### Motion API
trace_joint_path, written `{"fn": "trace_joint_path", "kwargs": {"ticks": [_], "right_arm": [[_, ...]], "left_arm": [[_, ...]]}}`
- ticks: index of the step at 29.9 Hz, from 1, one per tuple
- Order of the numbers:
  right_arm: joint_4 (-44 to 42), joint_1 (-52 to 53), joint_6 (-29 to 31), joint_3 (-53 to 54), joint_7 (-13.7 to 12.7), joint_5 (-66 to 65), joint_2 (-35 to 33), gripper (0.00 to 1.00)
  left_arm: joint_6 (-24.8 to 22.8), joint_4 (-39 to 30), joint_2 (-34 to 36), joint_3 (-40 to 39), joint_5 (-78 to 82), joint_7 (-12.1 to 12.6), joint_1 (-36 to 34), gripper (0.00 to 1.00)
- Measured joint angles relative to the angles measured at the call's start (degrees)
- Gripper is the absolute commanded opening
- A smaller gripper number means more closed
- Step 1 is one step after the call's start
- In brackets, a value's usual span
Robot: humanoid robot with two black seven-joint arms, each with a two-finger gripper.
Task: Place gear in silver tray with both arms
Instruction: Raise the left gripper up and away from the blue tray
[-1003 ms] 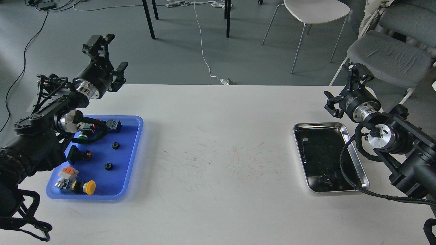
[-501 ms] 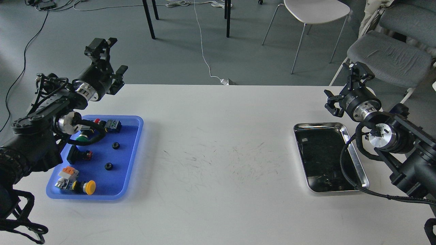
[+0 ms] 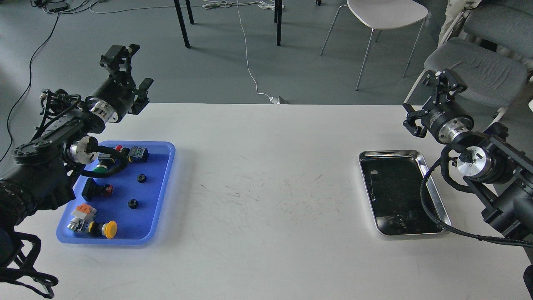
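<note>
Two small black gears (image 3: 141, 178) (image 3: 132, 203) lie in the blue plastic tray (image 3: 156, 196) at the left of the white table. The silver tray (image 3: 391, 153) lies at the right with its dark base showing. My left gripper (image 3: 133, 68) is open and empty, raised above the table's far edge, behind the blue tray. My right gripper (image 3: 428, 101) is open and empty, raised behind and to the right of the silver tray. My right arm's black cable hangs over the silver tray's right rim.
The blue tray also holds several push buttons and switches, among them a yellow button (image 3: 110, 229) and a green one (image 3: 98, 168). Chairs (image 3: 474, 71) stand close behind the right arm. The table's right edge is near the silver tray.
My right gripper has moved up and a little to the right, away from the silver tray. My left gripper has shifted only slightly. Nothing on the table has moved.
</note>
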Motion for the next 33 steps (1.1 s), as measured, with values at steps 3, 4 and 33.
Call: {"fn": "trace_joint_path", "kwargs": {"ticks": [3, 4, 33], "right_arm": [[0.0, 0.0, -0.03, 0.01, 0.0, -0.01, -0.01, 0.99], [0.0, 0.0, -0.04, 0.01, 0.0, -0.04, -0.01, 0.99], [-0.09, -0.27, 0.01, -0.25, 0.0, -0.09, -0.44, 0.99]], "left_arm": [[-1.4, -0.04, 0.79, 0.02, 0.2, -1.06, 0.0, 0.99], [-1.63, 0.06, 1.03, 0.07, 0.28, -1.21, 0.0, 0.99], [-6.37, -3.81, 16.19, 6.19, 24.88, -2.23, -1.48, 0.99]]}}
